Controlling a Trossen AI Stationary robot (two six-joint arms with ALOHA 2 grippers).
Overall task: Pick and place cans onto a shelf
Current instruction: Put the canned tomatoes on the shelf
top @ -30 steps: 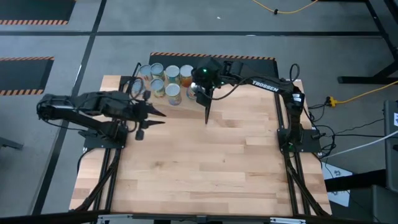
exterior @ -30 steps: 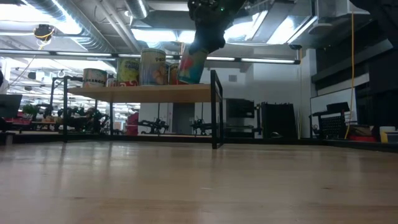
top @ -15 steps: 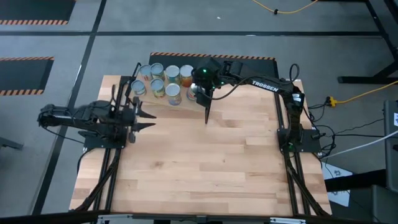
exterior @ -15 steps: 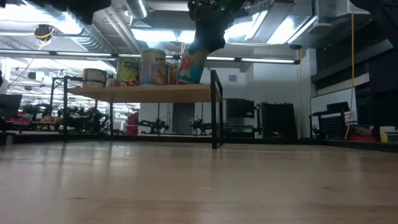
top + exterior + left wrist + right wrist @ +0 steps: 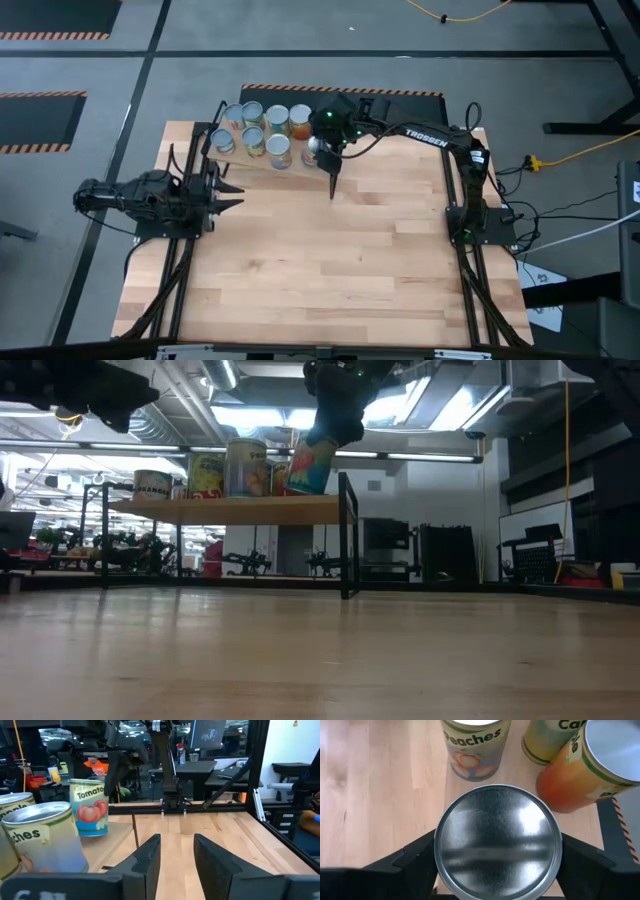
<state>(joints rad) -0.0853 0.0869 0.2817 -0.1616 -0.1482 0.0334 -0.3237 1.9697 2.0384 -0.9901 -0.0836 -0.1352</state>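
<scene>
right fingers (image 5: 497,870) gripping tomato can (image 5: 497,845) over shelf (image 5: 240,510), left fingers (image 5: 177,857) open

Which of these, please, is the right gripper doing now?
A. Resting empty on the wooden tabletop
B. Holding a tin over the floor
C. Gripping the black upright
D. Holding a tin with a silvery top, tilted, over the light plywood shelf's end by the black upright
D: the right gripper clasps the silvery-topped tin, which leans above the plywood shelf beside the black upright.
</scene>
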